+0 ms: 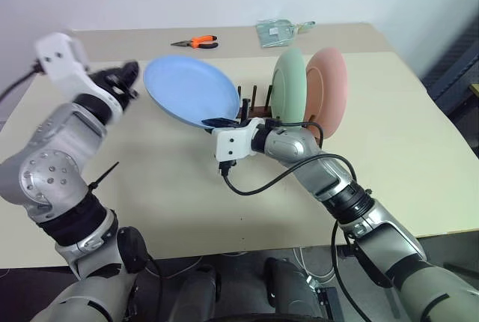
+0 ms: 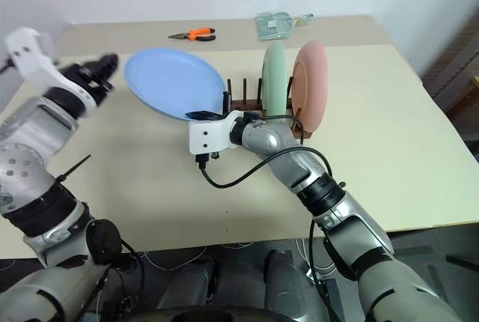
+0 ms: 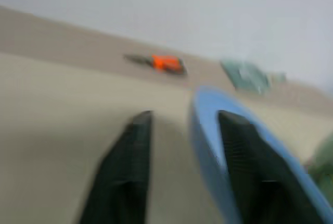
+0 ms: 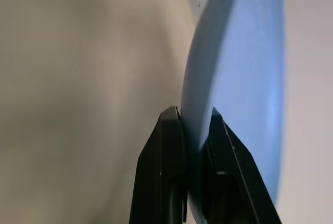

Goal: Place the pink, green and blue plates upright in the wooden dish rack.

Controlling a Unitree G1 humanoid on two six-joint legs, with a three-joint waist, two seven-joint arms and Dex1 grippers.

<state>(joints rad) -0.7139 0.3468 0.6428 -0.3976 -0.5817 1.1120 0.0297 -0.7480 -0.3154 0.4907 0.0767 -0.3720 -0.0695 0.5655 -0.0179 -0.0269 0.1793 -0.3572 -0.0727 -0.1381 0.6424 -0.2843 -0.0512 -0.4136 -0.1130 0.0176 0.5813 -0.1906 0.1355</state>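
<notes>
The blue plate (image 1: pixel 191 90) hangs tilted above the table, left of the wooden dish rack (image 1: pixel 253 106). My right gripper (image 4: pixel 191 112) is shut on the plate's lower rim, seen from above near the rack (image 1: pixel 219 122). My left gripper (image 1: pixel 133 75) is raised at the plate's opposite edge. Its fingers (image 3: pixel 132 151) stand apart, and the blue rim (image 3: pixel 200 130) runs close to one of them without being pinched. The green plate (image 1: pixel 288 82) and the pink plate (image 1: pixel 329 86) stand upright side by side in the rack.
Orange-handled pliers (image 1: pixel 196 41) and a clear packet (image 1: pixel 275 31) lie near the far edge of the beige table (image 1: pixel 150 180). A black cable (image 1: pixel 277 176) loops from my right wrist over the tabletop.
</notes>
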